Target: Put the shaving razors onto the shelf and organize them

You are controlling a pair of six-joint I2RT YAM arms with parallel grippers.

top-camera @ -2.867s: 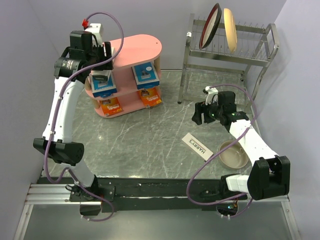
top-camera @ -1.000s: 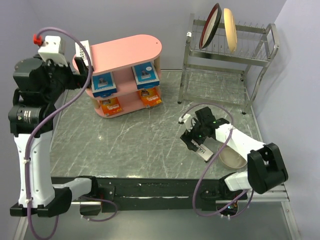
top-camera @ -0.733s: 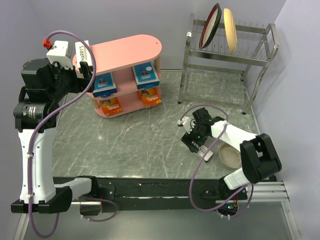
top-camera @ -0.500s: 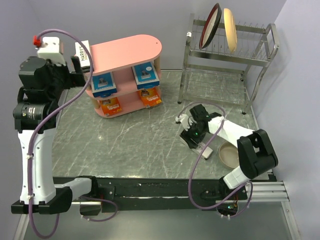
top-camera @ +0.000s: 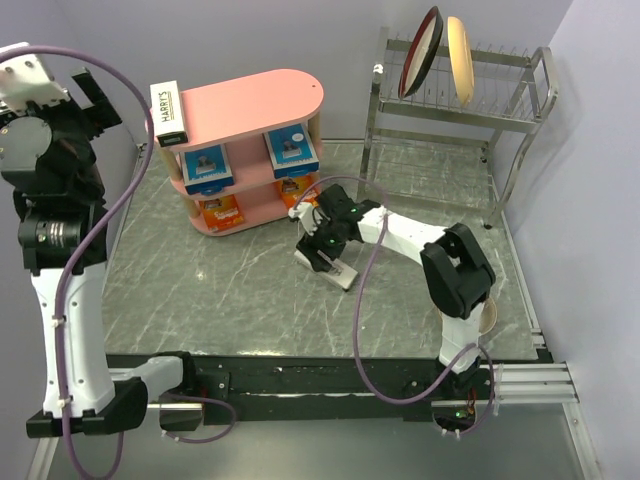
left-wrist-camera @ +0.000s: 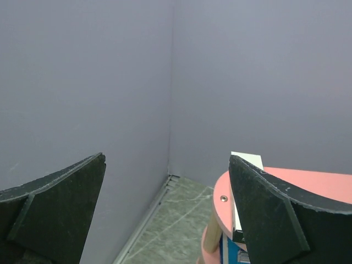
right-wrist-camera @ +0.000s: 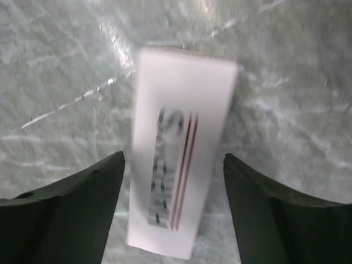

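Observation:
The pink shelf (top-camera: 262,98) stands at the back left. One white HARRY'S box (top-camera: 168,113) lies on its top at the left end; it also shows in the left wrist view (left-wrist-camera: 242,190). Two blue-and-white packs (top-camera: 208,171) (top-camera: 291,151) stand on the middle tier and two orange packs (top-camera: 220,212) (top-camera: 300,193) on the bottom tier. My left gripper (top-camera: 100,100) (left-wrist-camera: 166,159) is open and empty, raised to the left of the shelf. The second white box (top-camera: 331,266) (right-wrist-camera: 179,159) lies on the table. My right gripper (top-camera: 325,240) (right-wrist-camera: 175,187) is open and straddles it.
A steel dish rack (top-camera: 470,110) stands at the back right with a dark plate (top-camera: 420,52) and a tan plate (top-camera: 460,58). A tan bowl (top-camera: 489,316) peeks out behind the right arm. Walls close in on the left and behind.
The left gripper let go of the HARRY'S box on the shelf top and drew back left and up. The right gripper and the second box moved left, from beside the bowl towards the shelf.

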